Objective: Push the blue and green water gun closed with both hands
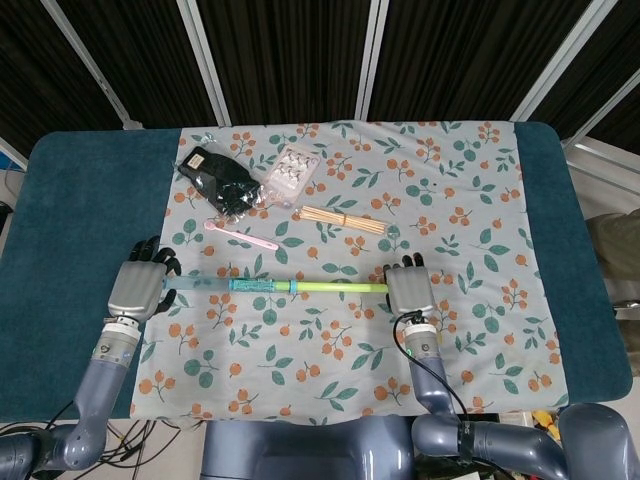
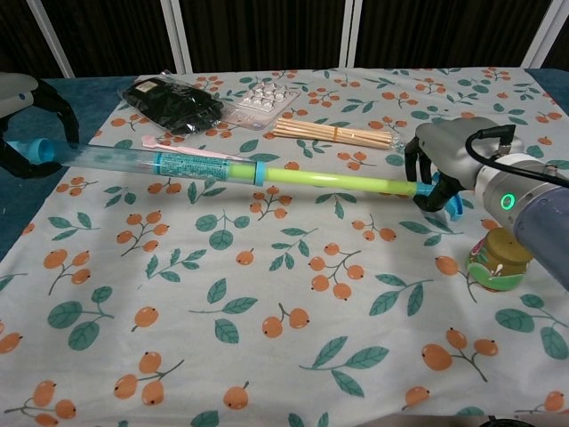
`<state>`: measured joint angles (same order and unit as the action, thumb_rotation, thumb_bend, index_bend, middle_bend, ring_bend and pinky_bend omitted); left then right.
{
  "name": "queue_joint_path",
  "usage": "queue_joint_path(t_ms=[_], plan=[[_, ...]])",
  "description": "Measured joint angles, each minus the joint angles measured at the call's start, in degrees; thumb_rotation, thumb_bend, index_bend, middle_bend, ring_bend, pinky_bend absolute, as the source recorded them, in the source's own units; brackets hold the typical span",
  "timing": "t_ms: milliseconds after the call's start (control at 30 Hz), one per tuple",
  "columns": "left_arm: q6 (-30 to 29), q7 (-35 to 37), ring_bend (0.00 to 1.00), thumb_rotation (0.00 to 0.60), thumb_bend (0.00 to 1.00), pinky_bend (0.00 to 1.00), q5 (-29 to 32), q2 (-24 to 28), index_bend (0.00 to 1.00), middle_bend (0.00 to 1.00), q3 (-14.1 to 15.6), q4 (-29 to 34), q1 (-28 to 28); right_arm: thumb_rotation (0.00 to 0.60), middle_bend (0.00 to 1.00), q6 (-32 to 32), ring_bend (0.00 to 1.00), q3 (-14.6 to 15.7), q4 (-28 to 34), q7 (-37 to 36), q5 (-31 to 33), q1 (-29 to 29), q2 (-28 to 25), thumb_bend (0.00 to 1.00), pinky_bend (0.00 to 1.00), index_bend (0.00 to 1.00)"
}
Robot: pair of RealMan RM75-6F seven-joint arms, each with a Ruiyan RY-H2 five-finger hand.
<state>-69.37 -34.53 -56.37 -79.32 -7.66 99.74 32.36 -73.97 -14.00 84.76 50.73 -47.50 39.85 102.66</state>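
The water gun is held above the floral cloth, with a clear blue barrel (image 1: 235, 285) on the left and a green plunger rod (image 1: 340, 287) sticking out to the right. In the chest view the barrel (image 2: 160, 162) and rod (image 2: 329, 181) run slightly downhill to the right. My left hand (image 1: 137, 290) cups the barrel's blue end cap, its dark fingers curled round it (image 2: 44, 102). My right hand (image 1: 408, 290) presses on the rod's far end, fingers curled over the small blue handle (image 2: 444, 151).
Behind the gun lie a black pouch (image 1: 220, 180), a clear blister pack (image 1: 288, 170), a bundle of wooden sticks (image 1: 343, 220) and a pink spoon-like stick (image 1: 240, 235). A small gold-lidded jar (image 2: 498, 258) stands by my right wrist. Teal tabletop (image 1: 70, 200) borders the cloth.
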Motion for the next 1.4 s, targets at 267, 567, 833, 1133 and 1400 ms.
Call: queue_joint_path(t_ms=[267, 567, 833, 1133, 1400], plan=[[-0.49, -1.24, 0.04, 0.6, 0.41, 0.1, 0.17, -1.46, 0.55, 0.25, -0.01, 0.36, 0.49, 0.6, 0.61, -0.32, 0.24, -0.06, 1.19, 0.08, -1.32, 0.56, 0.49, 0.43, 0.16, 0.73], [-0.6, -2.82, 0.04, 0.6, 0.41, 0.1, 0.82, -3.43, 0.55, 0.25, 0.2, 0.21, 1.1, 0.6, 0.61, -0.58, 0.24, 0.07, 2.44, 0.48, -2.26, 1.04, 0.98, 0.44, 0.16, 0.74], [-0.72, -3.86, 0.04, 0.6, 0.41, 0.1, 1.59, -5.2, 0.55, 0.25, 0.05, -0.31, 1.73, 0.6, 0.61, -0.69, 0.24, 0.14, 3.24, 0.99, -2.85, 1.53, 1.56, 0.44, 0.16, 0.74], [-0.79, -4.37, 0.04, 0.6, 0.41, 0.1, 2.12, -6.54, 0.55, 0.25, -0.07, -0.6, 2.21, 0.6, 0.61, -0.72, 0.24, 0.5, 3.44, 0.96, -3.21, 1.58, 2.18, 0.44, 0.16, 0.74], [-0.95, -4.73, 0.04, 0.6, 0.41, 0.1, 2.28, -7.71, 0.55, 0.25, -0.07, -0.79, 2.57, 0.6, 0.61, -0.59, 0.24, 0.57, 3.31, 0.93, -3.49, 1.69, 2.52, 0.44, 0.16, 0.74]])
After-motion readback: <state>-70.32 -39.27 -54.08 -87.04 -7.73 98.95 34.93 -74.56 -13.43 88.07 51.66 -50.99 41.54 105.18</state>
